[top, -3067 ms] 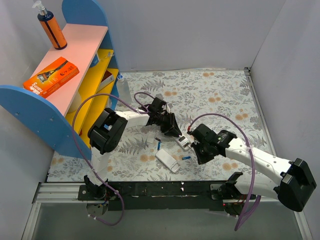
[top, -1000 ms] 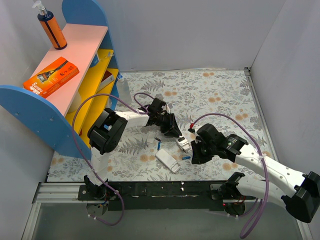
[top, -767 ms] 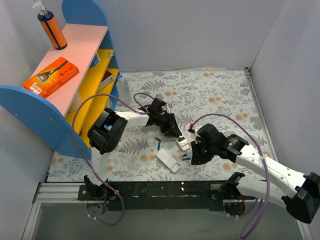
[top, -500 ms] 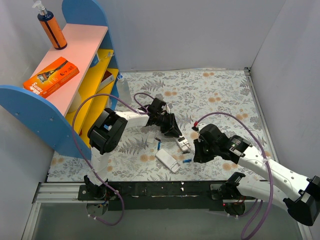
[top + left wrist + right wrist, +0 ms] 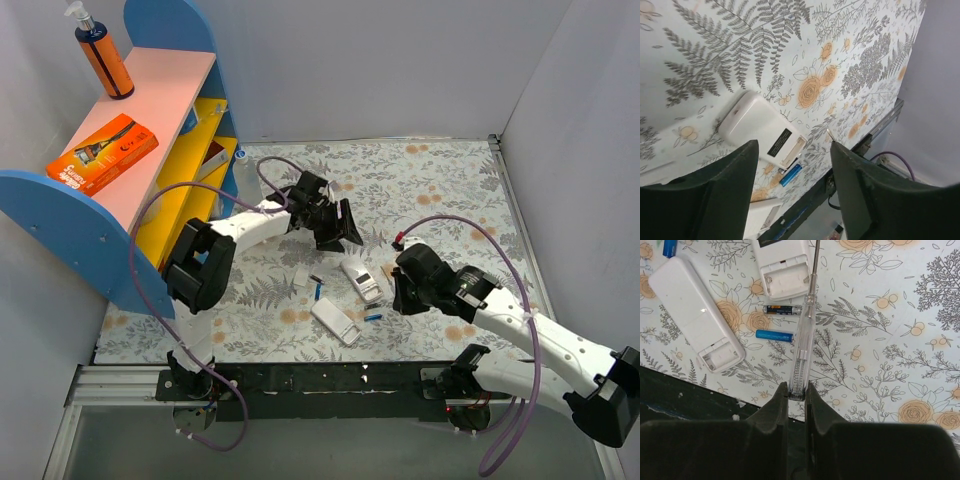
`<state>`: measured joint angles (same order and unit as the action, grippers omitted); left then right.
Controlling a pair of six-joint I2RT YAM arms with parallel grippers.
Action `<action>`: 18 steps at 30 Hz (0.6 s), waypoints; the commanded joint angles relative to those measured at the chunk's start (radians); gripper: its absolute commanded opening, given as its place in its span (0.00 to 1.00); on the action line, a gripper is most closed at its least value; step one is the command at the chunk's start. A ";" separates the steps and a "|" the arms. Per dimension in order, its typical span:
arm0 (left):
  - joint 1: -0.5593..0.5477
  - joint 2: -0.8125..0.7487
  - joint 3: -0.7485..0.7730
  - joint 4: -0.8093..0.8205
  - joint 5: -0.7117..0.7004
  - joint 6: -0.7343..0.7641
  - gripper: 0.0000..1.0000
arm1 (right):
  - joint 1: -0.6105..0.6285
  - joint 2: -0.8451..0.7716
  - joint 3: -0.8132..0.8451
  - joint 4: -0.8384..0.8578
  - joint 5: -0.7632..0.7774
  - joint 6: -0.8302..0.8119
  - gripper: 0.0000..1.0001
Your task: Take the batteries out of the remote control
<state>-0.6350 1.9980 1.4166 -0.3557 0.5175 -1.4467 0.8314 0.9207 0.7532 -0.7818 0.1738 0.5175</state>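
On the counter [image 5: 890, 340] two white remotes lie with battery bays open: top remote [image 5: 781, 267] and left remote [image 5: 694, 320]. A blue battery [image 5: 774, 334] and a darker battery [image 5: 782, 309] lie loose between them, just beside the screwdriver [image 5: 805, 330]. A third battery [image 5: 670, 246] lies at the far left edge. Clamped on the screwdriver handle is the right hand [image 5: 796, 390]. Above a remote hangs the left hand [image 5: 793, 145], fingers wide, holding nothing.
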 commanded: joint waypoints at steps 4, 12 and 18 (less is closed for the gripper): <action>0.050 -0.272 -0.079 -0.100 -0.166 0.072 0.98 | -0.035 0.064 0.037 0.114 0.131 -0.023 0.01; 0.055 -0.503 -0.258 -0.109 -0.290 0.129 0.98 | -0.205 0.188 0.052 0.233 0.098 -0.172 0.02; 0.060 -0.555 -0.378 -0.078 -0.284 0.151 0.98 | -0.276 0.271 0.037 0.326 0.046 -0.212 0.05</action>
<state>-0.5880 1.5040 1.0767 -0.4431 0.2607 -1.3319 0.5816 1.1667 0.7639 -0.5621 0.2527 0.3573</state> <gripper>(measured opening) 0.981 0.168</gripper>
